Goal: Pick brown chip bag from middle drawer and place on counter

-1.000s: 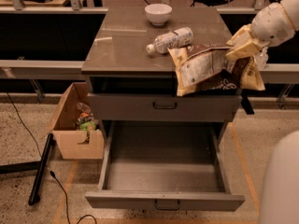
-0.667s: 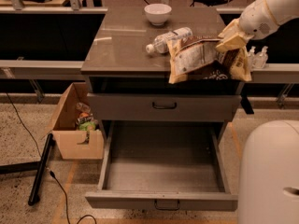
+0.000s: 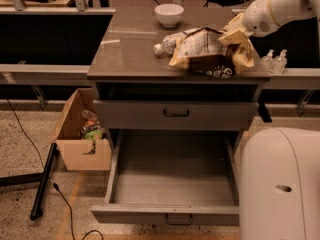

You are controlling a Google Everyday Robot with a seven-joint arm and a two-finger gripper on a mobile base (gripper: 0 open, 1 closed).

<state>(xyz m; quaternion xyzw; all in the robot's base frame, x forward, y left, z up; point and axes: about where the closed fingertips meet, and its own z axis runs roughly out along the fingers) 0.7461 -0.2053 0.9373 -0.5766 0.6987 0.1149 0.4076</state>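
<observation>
The brown chip bag (image 3: 207, 54) lies over the right part of the counter (image 3: 127, 51), its lower side on the surface and its tan end lifted. My gripper (image 3: 234, 34) is at the bag's upper right corner, shut on that tan end. The white arm reaches in from the upper right. The middle drawer (image 3: 172, 176) stands pulled out below, its flat grey floor bare, with a small dark handle (image 3: 178, 219) on its front.
A clear plastic bottle (image 3: 164, 46) lies just left of the bag, partly hidden behind it. A white bowl (image 3: 169, 14) stands at the counter's back. The closed upper drawer panel (image 3: 175, 115) is above the open drawer. A cardboard box (image 3: 80, 136) stands left, pump bottles (image 3: 275, 60) right, a white part of the robot's arm (image 3: 280, 184) lower right.
My gripper has carried the bag leftward from beside the cabinet's right edge onto the counter. The bag now rests against the bottle.
</observation>
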